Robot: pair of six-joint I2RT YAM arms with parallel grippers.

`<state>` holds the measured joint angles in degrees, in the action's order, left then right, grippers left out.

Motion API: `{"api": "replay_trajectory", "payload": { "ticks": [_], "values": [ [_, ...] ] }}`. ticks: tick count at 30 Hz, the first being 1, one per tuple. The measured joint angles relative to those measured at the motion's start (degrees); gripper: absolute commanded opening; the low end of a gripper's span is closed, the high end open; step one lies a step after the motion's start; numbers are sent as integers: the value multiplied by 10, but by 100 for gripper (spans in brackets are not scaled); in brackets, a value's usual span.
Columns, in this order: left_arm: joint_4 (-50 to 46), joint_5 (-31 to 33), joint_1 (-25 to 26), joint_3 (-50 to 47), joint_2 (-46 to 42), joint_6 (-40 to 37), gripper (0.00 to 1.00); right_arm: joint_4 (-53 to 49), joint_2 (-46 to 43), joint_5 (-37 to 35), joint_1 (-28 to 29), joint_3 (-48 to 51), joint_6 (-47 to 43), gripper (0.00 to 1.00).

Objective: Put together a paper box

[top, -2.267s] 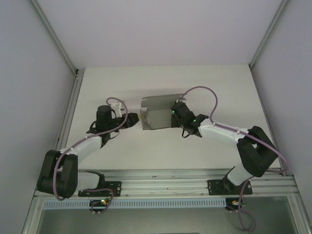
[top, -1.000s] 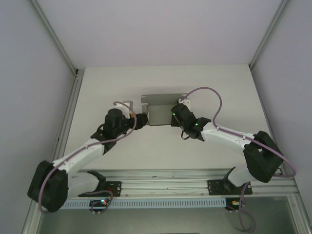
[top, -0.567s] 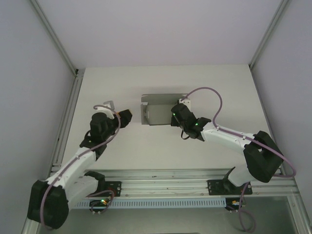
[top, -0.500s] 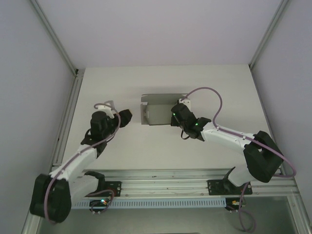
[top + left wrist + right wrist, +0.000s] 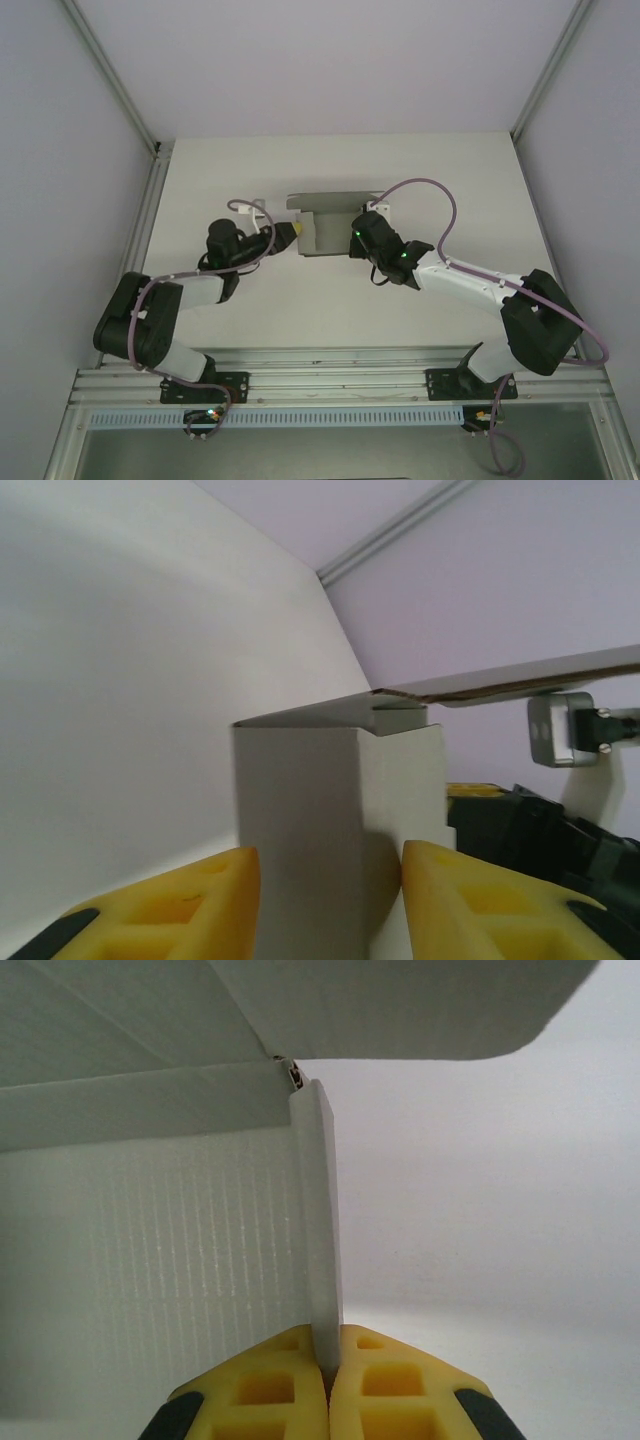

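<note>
Grey card makes up the paper box (image 5: 325,230), which sits mid-table between the two arms, partly folded, with one long flap (image 5: 520,680) standing open above its body.

The right gripper (image 5: 327,1355) has its yellow pads pressed together on a thin upright side wall of the box, pinching it well above the table. The left gripper (image 5: 290,234) is at the opposite, left end. Its jaws stand apart at the outside of that end of the box, the card in front of the yellow pads (image 5: 190,900), not between them. Whether they already press on the card I cannot tell.

The step in hand looks like pushing the left end panel inward so the walls can be squared up and the flap brought over. To do it well:

- The right pinch should act as a steady anchor, because thin card will skate across the white table (image 5: 230,170) if it is pushed from one side only.
- The left fingertips should push gently and level, since the hollow end will likely buckle or crease under a hard push.
- The pads are best kept clear of the open flap, so nothing blocks it when it folds.
</note>
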<state>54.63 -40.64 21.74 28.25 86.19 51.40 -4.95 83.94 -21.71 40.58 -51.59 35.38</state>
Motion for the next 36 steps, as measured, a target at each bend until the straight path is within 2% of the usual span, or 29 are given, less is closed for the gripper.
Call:
{"api": "replay_trajectory", "payload": {
  "ticks": [4, 9, 11, 15, 18, 21, 22, 24, 30, 34, 36],
  "values": [
    [-70, 32, 14, 25, -14, -41, 39, 0, 0, 0, -1, 0, 0, 0],
    [-252, 155, 71, 74, -60, -148, 45, -2, 0, 0, -1, -1, 0, 0],
    [-285, 183, 86, 85, -69, -176, 44, -5, 0, -1, -1, -1, 0, 0],
    [-311, 195, 89, 89, -66, -201, 44, -14, 0, -1, -1, -1, 0, 0],
    [-321, 195, 91, 92, -63, -216, 55, -22, 0, -2, -1, -1, 0, 0],
    [-335, 195, 97, 101, -59, -228, 55, -26, 0, -2, -1, -1, 3, 0],
    [-339, 195, 98, 104, -56, -230, 54, -26, 0, -2, -1, -1, 4, 0],
    [-344, 196, 101, 111, -47, -233, 45, -23, 0, -2, -1, -1, 6, 0],
    [-309, 214, 102, 99, -28, -229, 45, -12, 0, -2, 0, -1, 13, 0],
    [-298, 236, 108, 102, -17, -229, 39, -8, 0, -2, 0, -1, 21, 0],
    [-310, 262, 117, 110, -12, -236, 31, -8, 0, -2, 0, -1, 22, 0]
  ]
}}
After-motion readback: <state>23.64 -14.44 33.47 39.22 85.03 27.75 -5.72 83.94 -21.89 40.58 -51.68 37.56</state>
